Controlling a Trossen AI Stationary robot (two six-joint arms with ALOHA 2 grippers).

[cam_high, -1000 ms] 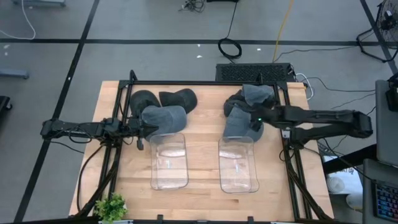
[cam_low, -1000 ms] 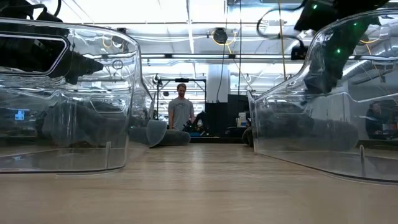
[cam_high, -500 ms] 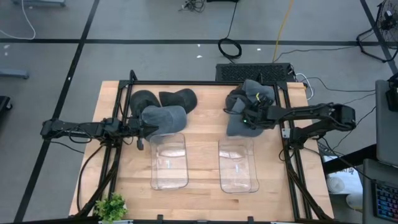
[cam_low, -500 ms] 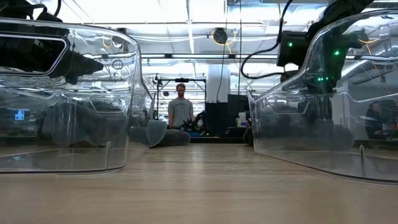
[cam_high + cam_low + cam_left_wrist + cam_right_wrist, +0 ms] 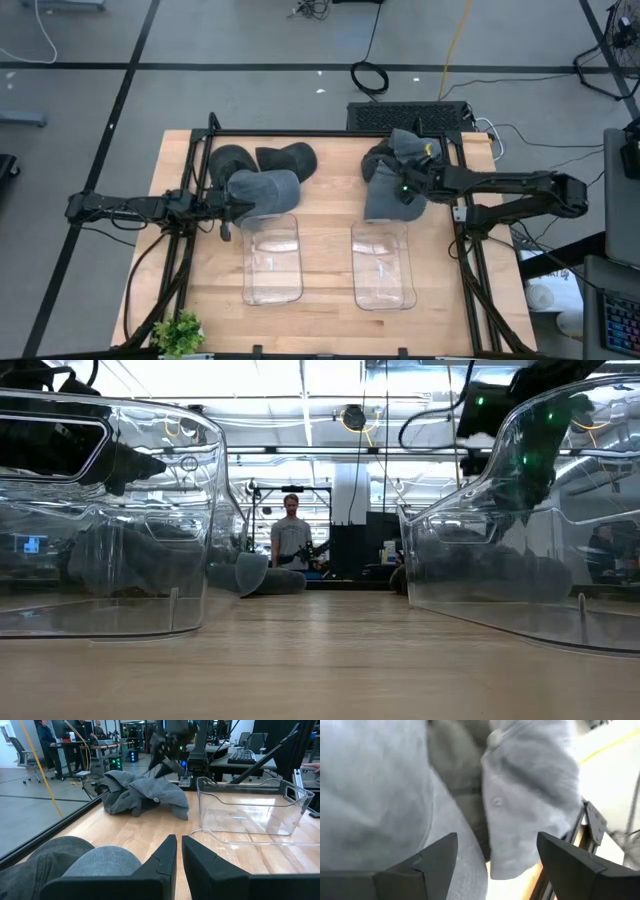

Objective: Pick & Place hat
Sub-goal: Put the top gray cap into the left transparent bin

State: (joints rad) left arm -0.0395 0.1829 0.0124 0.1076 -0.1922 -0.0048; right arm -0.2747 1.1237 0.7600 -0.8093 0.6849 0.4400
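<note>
Grey hats lie in two piles at the far side of the table. In the left pile a light grey hat (image 5: pixel 265 190) rests beside two darker ones (image 5: pixel 235 160). My left gripper (image 5: pixel 236 208) (image 5: pixel 178 852) is shut, well above the table at that hat's near-left edge; the hat's crown (image 5: pixel 95 862) shows beside its fingers. The right pile (image 5: pixel 388 190) (image 5: pixel 142 795) is a heap of grey hats. My right gripper (image 5: pixel 405 186) (image 5: pixel 492 855) is open just above it, fingers spread on either side of a hat's crown (image 5: pixel 380 795). My left gripper comes level from the table's left at the light grey hat's edge (image 5: pixel 248 205); I cannot tell whether its shut fingers touch the hat, which lies flat on the table.
Two clear plastic bins (image 5: pixel 272 260) (image 5: pixel 383 265) lie on the near half of the table, one in front of each pile. A black frame (image 5: pixel 330 133) runs along the far edge. A small green plant (image 5: pixel 178 332) stands at the near-left corner. A person (image 5: pixel 291 540) stands far behind.
My right gripper has moved a little toward the table's far-left over the right pile while its arm drew back and stretched out again. It stays open. The left pile and my left arm have kept still, but the hats in the right pile have shifted.
</note>
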